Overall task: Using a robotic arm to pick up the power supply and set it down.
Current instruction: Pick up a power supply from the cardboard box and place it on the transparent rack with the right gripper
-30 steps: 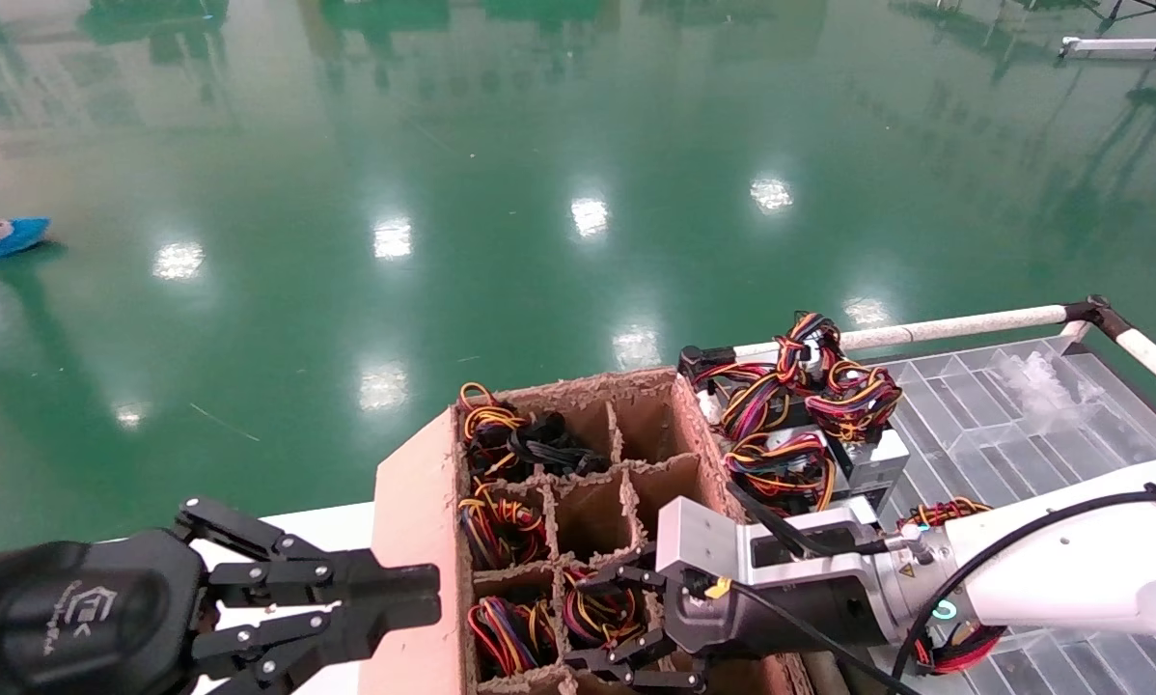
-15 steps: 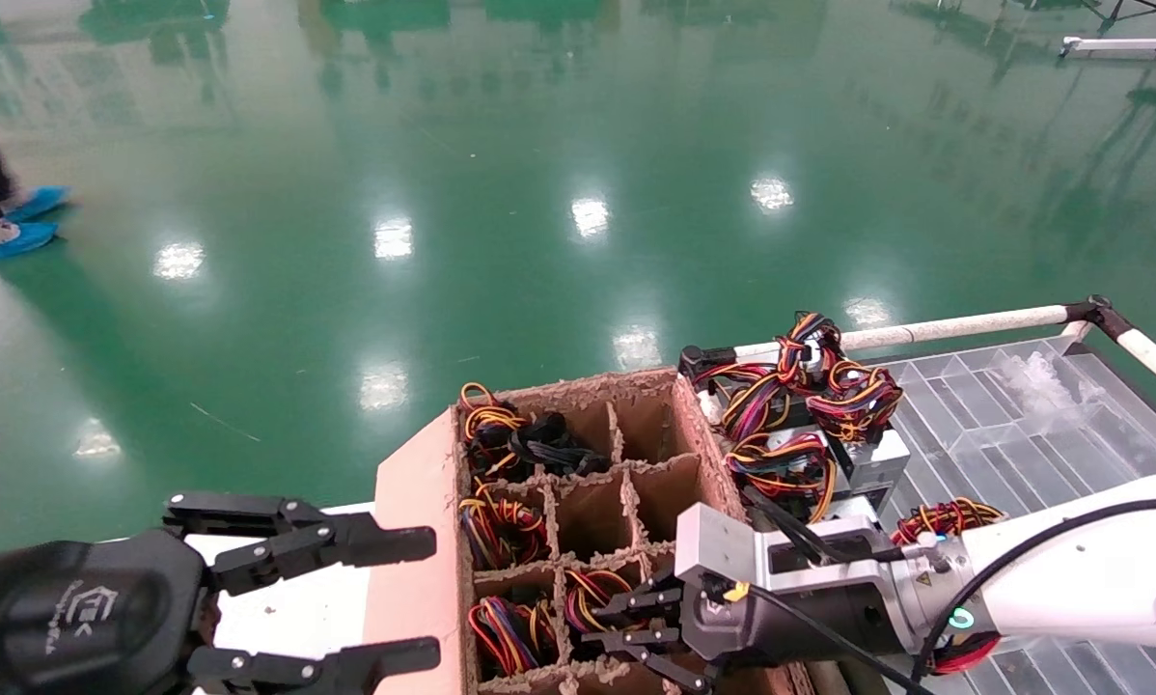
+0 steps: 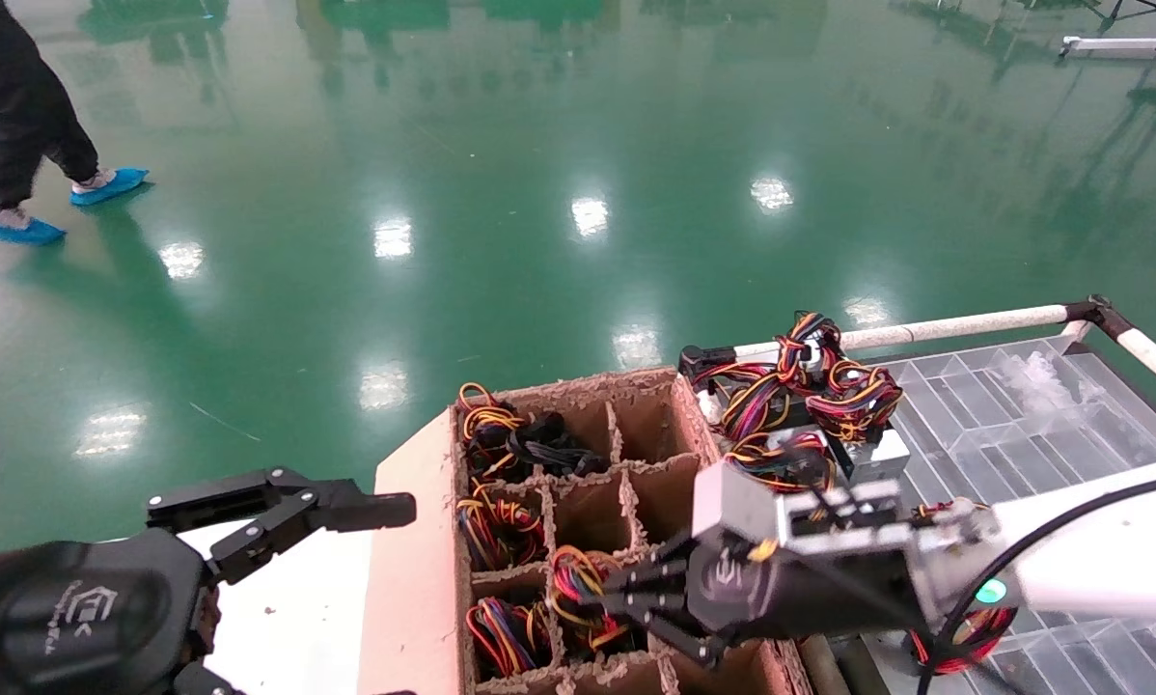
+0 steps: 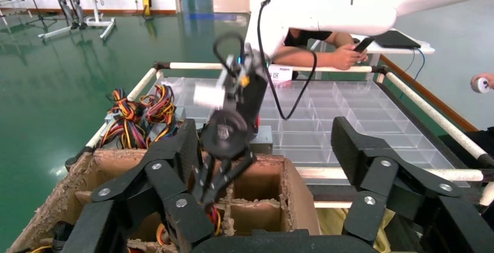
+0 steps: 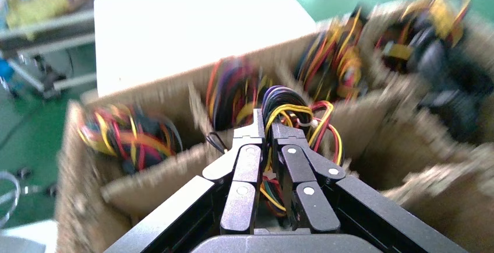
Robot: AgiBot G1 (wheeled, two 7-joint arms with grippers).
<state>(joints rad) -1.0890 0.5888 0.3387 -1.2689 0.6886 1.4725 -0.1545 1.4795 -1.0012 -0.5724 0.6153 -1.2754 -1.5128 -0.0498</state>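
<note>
The right gripper is reaching into a fibrous brown cardboard crate split into ragged-edged cells, its black linked fingers pinching together on the looped red, yellow and black wires of the power supply. That bundle is sitting right at the jaw tips, rising out of a near cell; its metal body is hidden below the dividers. The white-shelled robotic arm with its silver block wrist is stretching back behind the jaws, and more coloured wire coils are filling the cells to either side of them. Beyond the wrist, further silver-boxed supplies are lying on a clear plastic grid tray.

The left gripper is hanging beside the crate's outer wall, its jaws spread wide.

Compared with half a second ago, the right jaws are sitting higher and the wire loop is standing taller above the dividers, while the left jaws are gaping wider still. A walker in blue shoe covers is now further into view.
</note>
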